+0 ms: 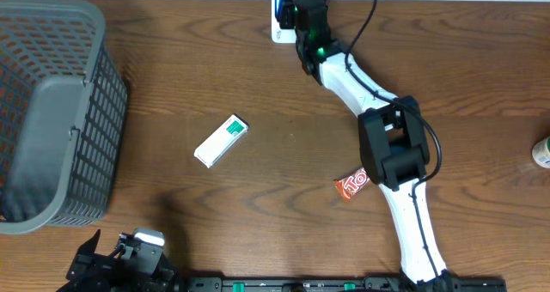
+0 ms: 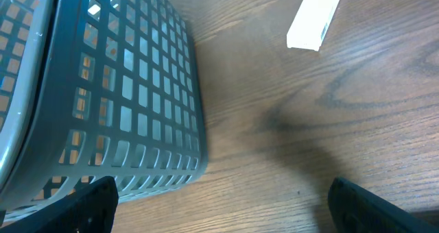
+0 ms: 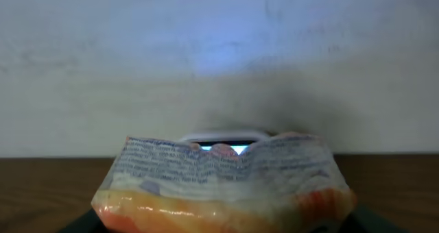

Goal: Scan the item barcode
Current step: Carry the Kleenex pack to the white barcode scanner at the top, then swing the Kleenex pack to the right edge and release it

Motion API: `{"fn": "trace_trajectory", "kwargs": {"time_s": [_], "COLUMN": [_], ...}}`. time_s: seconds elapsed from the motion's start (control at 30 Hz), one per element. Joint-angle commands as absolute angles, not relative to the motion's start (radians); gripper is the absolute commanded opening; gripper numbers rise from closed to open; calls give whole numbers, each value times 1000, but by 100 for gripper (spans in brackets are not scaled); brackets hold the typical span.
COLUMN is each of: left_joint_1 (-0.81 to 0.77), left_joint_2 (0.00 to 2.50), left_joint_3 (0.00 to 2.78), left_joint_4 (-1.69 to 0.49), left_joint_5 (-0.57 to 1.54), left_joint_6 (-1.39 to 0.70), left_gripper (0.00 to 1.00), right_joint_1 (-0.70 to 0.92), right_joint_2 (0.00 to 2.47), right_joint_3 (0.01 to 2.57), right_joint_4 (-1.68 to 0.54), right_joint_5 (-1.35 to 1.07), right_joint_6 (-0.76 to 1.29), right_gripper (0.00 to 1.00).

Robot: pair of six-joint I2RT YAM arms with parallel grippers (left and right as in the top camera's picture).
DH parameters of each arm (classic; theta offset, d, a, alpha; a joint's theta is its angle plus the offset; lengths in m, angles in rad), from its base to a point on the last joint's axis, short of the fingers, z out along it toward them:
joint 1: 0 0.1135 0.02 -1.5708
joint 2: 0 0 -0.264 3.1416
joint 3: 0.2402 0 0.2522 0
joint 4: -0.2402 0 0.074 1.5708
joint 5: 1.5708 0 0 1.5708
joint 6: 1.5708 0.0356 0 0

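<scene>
I am on the scan step. My right gripper (image 1: 296,7) holds the packet (image 3: 223,185) between its fingers, just in front of the scanner (image 3: 223,138). Next I must turn the barcode to the light. My left gripper (image 2: 219,212) is wide, with nothing in it.

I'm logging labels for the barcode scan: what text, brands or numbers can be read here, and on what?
Nothing reads clearly.
On the orange packet: rows of fine print, too blurred.
On the red wrapper: white lettering, too small.
On the white and green box: markings too small.
</scene>
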State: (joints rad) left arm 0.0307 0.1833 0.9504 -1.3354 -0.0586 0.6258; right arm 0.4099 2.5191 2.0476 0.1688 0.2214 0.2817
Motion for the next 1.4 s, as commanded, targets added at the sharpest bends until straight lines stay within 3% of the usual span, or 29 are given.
{"fn": "trace_trajectory", "kwargs": {"time_s": [0.0,0.43,0.67,0.9,1.07,1.2,1.37], "left_joint_1": [27,27,27,27,27,27,27], "left_joint_2": [182,182,182,182,182,182,182], "left_joint_3": [953,953,953,953,953,953,953], "left_joint_4": [-1335,-1335,-1335,-1335,-1335,-1335,-1335], "left_joint_5": [-64,-64,-64,-64,-64,-64,-64], "left_joint_6": [628,628,628,628,628,628,628], "left_gripper": [98,98,98,98,98,98,98], "right_joint_1": [418,427,428,422,371,264,93], "right_joint_2": [2572,2580,2558,2392,2259,2233,2283], "right_joint_3": [2124,2129,2159,2229,2229,2228,2182], "right_joint_4": [120,-38,-163,-535,-920,-1237,-1401], "right_joint_5": [226,177,231,356,369,381,438], "right_joint_6": [288,219,186,121,170,207,209], "right_gripper": [64,66,60,58,56,56,60]}}
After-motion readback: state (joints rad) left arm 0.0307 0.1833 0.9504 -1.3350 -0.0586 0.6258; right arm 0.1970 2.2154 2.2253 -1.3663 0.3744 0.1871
